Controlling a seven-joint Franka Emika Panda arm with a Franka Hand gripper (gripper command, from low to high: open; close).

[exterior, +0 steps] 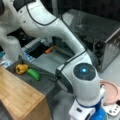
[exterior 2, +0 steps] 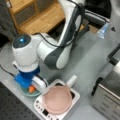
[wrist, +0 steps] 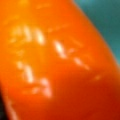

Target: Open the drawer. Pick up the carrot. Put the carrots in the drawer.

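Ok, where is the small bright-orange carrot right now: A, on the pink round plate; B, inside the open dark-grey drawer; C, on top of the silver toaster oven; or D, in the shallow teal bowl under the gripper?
D: the carrot lies in the teal bowl beneath the gripper.

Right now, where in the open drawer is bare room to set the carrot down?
The drawer is bare from the green cucumber toward a front view's right. Its left end is crowded by the yellow pepper and cucumber. The carrot lies in a teal bowl under the gripper.
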